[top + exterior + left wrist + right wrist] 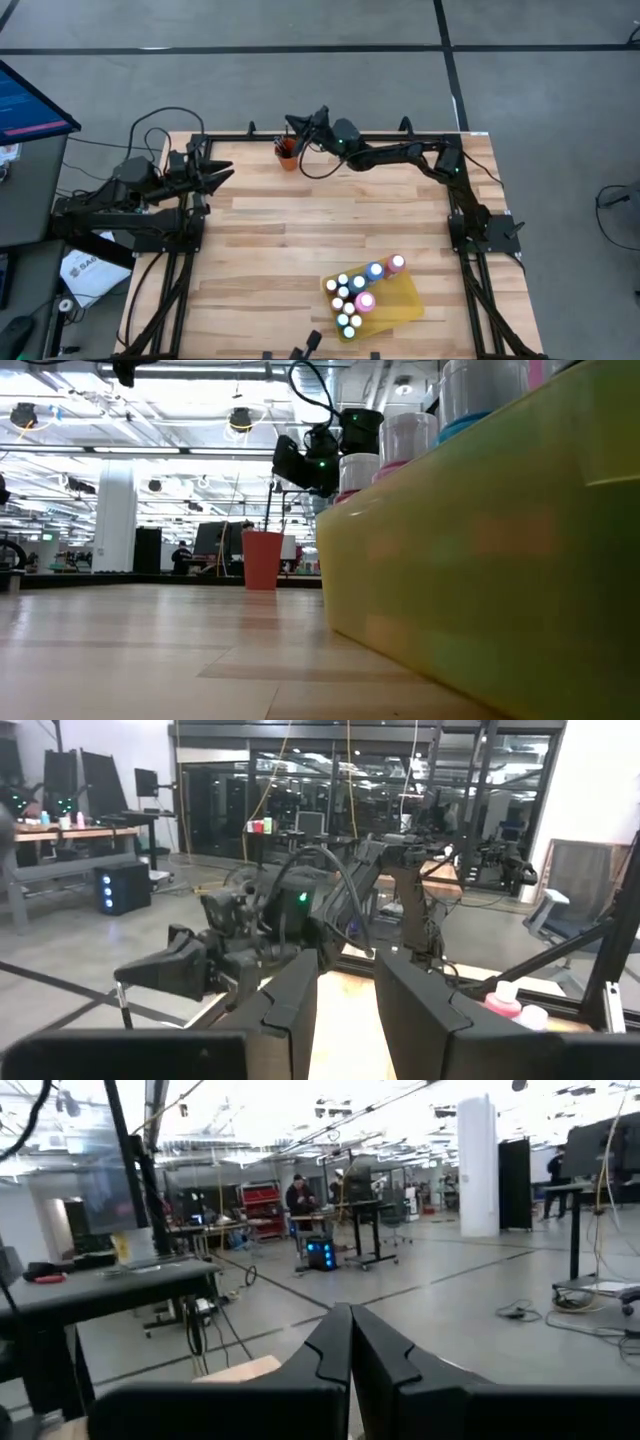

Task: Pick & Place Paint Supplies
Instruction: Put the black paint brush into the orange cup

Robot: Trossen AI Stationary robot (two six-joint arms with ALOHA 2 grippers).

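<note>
The right hand (292,124) hovers at the far edge of the table, just above the small orange plastic cup (288,158). Its two dark fingers are pressed fully together, and the right wrist view shows nothing between them. The left hand (222,172) waits over the left side of the table, well apart from the cup; its fingers stand a little apart with nothing in the gap.

Thin dark paintbrushes (280,146) stand in the cup as a small bundle. Across the pale wooden plank table (300,240), at the near right, the flat yellow rectangular tray (405,300) carries a cluster of small white-capped paint bottles (352,296), with blue, pink and yellow bodies showing among them. No bottle or brush lies loose on the bare wood.

By the look of it the sorting is nearly or wholly finished: bottles gathered on the tray, brushes in the cup, both hands empty. The right hand's place over the cup fits a brush just delivered, though that is only my reading.

Several things are hard to tell. The brushes are too slim to count from above, and the right arm partly covers the cup. Some bottles hide others, so their number and colours are uncertain. In the low view the tray wall fills the right side and blocks the table behind it. Dark shapes at the near table edge are cut off and cannot be identified.
</note>
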